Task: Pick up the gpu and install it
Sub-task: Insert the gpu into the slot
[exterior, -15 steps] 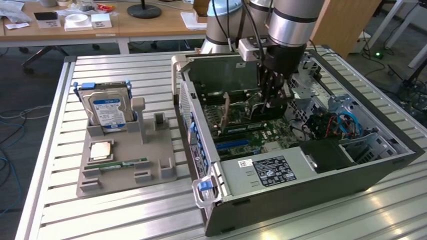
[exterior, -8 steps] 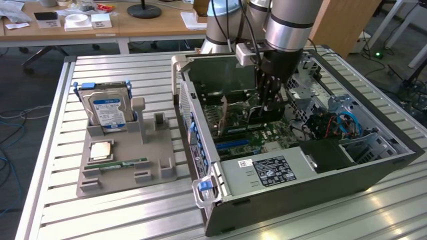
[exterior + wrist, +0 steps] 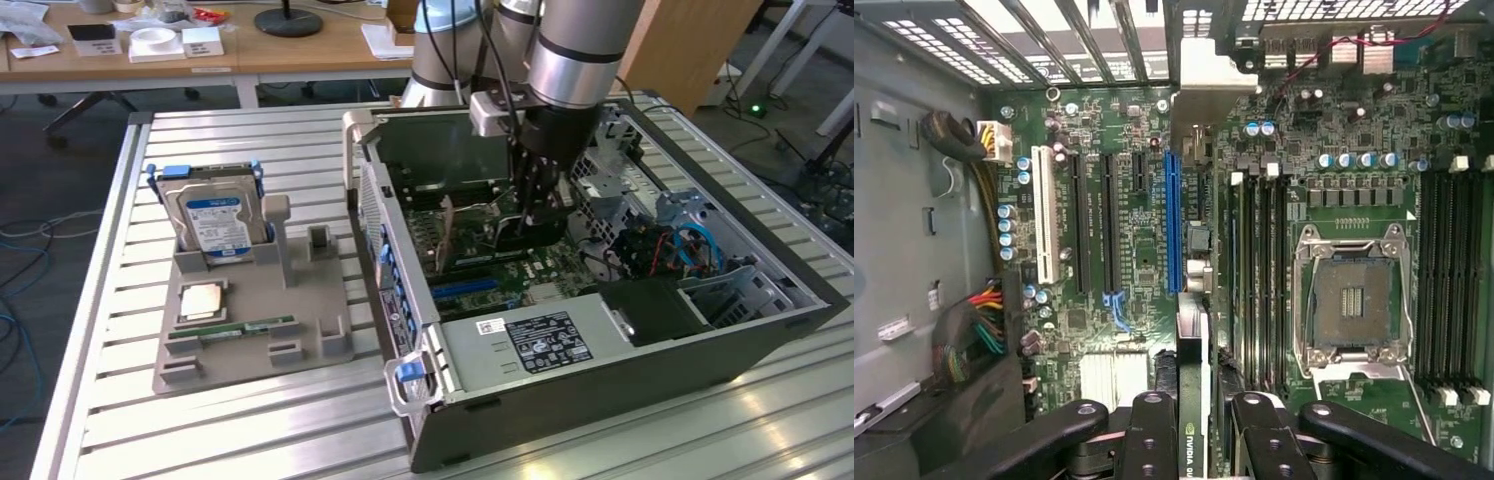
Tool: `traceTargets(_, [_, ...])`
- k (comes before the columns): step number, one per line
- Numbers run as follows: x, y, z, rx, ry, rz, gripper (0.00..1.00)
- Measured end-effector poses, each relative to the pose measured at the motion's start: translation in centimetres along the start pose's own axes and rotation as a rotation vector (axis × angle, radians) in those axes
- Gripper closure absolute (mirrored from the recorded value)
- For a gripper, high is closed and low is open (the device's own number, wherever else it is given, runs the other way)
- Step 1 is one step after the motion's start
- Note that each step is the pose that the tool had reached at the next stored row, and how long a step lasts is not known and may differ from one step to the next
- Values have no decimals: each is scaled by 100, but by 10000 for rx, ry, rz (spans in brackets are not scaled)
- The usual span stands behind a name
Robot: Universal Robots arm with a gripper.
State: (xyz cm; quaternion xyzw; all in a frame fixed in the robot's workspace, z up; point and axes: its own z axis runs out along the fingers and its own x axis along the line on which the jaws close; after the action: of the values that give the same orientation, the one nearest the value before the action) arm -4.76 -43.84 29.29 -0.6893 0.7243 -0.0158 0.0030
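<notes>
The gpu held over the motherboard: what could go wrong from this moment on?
1. The gripper holds the gpu edge-on, and it appears slightly to one side of the blue slot. Lowered so, its edge could hit the motherboard instead of the slot.
2. The memory slots and capacitors stand close beside it, so a tilted card might scrape them.
3. Its silver bracket may catch on the case's rear slats.

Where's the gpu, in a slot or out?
Out: the gpu is gripped edge-on between the fingers, and the blue slot is bare.
</notes>
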Motion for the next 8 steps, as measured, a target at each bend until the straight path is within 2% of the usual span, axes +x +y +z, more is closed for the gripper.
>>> traceTargets(8, [70, 9, 42, 0, 0, 0, 74])
